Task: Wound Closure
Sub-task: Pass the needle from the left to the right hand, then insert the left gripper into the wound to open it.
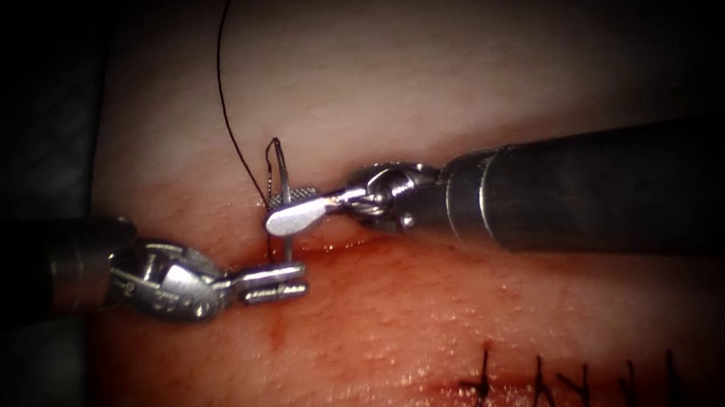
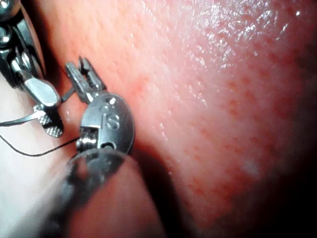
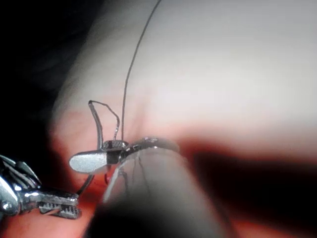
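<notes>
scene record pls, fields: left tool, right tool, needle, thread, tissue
left tool: jaws slightly apart, at the needle's lower end
right tool: jaws shut on the needle near its thread end
needle: upright at the cut, lower part reaching the left tool's jaws; whether it is in them cannot be told
thread: loops down from the needle's top end towards the cut; a long strand runs up
tissue: cut with red fluid; finished stitches lower right

Both tools are bare metal. Right tool (image 1: 295, 217): polished jaws, smooth outer faces, cross-hatched grip face seen in the left wrist view; shaft is matt dark grey. Left tool (image 1: 276, 283): shiny metal, serrated jaw faces, brushed wrist housing. Needle (image 1: 281, 179): thin, smooth, glinting steel wire. Thread (image 1: 223, 85): fine, dark, matt. Tissue (image 1: 439, 326): wet, glossy, pebbled with pores, coated in red fluid (image 1: 340, 246) near the cut; paler, smoother and duller farther up. Stitches (image 1: 554, 382): dark matt thread.
</notes>
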`<state>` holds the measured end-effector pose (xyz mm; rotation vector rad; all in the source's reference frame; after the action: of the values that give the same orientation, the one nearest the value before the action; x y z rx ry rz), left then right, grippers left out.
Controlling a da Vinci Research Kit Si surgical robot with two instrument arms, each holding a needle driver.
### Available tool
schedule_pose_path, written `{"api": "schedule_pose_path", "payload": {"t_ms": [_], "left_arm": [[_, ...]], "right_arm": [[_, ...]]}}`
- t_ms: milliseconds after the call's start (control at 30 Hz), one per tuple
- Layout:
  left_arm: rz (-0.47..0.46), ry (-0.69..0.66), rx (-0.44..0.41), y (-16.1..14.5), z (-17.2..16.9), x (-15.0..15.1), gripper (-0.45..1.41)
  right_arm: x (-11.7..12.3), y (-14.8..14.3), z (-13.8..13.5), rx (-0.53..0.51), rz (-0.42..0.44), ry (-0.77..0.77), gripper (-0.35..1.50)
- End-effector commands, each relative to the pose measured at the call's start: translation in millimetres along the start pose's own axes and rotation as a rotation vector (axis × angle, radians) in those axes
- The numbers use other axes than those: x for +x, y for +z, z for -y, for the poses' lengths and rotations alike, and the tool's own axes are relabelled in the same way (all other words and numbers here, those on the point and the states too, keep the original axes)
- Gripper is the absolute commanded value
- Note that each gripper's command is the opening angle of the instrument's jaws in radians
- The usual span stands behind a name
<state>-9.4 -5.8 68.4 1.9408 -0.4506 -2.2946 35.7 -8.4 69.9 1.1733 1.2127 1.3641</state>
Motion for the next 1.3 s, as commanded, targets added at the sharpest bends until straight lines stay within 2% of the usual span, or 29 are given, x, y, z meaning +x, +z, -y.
{"api": "schedule_pose_path", "payload": {"t_ms": [33, 133, 400, 533, 567, 700, 733, 967, 1000, 1033, 1067, 1100, 1167, 1233, 1300], "left_arm": [[-0.001, 0.001, 0.0, 0.6, -0.2, -0.5, -0.45], [-0.001, 0.002, 0.001, 0.7, -0.2, -0.4, -0.45], [0.0, 0.004, 0.001, 0.8, -0.5, -0.2, -0.45], [0.001, 0.005, 0.002, 0.9, -0.6, -0.2, -0.45], [0.001, 0.005, 0.002, 0.9, -0.6, -0.2, -0.45], [0.001, 0.006, 0.002, 0.9, -0.6, -0.2, -0.45], [0.001, 0.005, 0.002, 0.9, -0.6, -0.1, -0.45], [0.0, -0.001, 0.002, 0.8, -0.6, -0.1, -0.45], [-0.002, -0.068, 0.002, 0.7, -0.5, -0.1, -0.01], [-0.002, -0.157, 0.002, 0.5, -0.4, 0.0, 0.32], [0.002, -0.205, 0.004, 0.4, -0.3, 0.1, 0.51], [0.017, -0.339, 0.013, 0.2, -0.1, 0.2, 0.79], [0.037, -0.484, 0.029, 0.0, 0.1, 0.5, 0.84], [0.062, -0.569, 0.048, -0.3, 0.3, 0.7, 0.71], [0.064, -0.618, 0.055, -0.5, 0.4, 0.9, 0.79]], "right_arm": [[0.1, 0.7, -0.4, 0.001, 0.0, -0.003, 0.79], [0.1, 0.7, -0.4, 0.001, 0.001, -0.003, 0.71], [0.3, 0.8, -0.4, 0.002, -0.004, -0.001, 0.66], [0.5, 0.9, -0.3, 0.003, -0.004, 0.001, 0.52], [0.5, 1.0, -0.3, 0.003, -0.004, 0.001, 0.32], [0.5, 1.0, -0.3, -0.002, -0.013, 0.001, -0.12], [0.5, 1.0, -0.3, -0.017, -0.014, 0.002, -0.35], [0.7, 0.7, -0.4, -0.07, -0.036, 0.038, -0.35], [0.9, 0.4, -0.5, -0.082, -0.041, 0.039, -0.35], [1.0, 0.3, -0.5, -0.082, -0.04, 0.04, -0.35], [1.1, 0.1, -0.6, -0.079, -0.045, 0.04, -0.35], [1.3, -0.1, -0.7, -0.075, -0.056, 0.04, -0.35], [1.5, -0.3, -0.9, -0.067, -0.064, 0.04, -0.35], [1.5, -0.4, -1.0, -0.064, -0.067, 0.028, -0.35], [1.6, -0.4, -1.0, -0.059, -0.072, -0.002, -0.35]]}}
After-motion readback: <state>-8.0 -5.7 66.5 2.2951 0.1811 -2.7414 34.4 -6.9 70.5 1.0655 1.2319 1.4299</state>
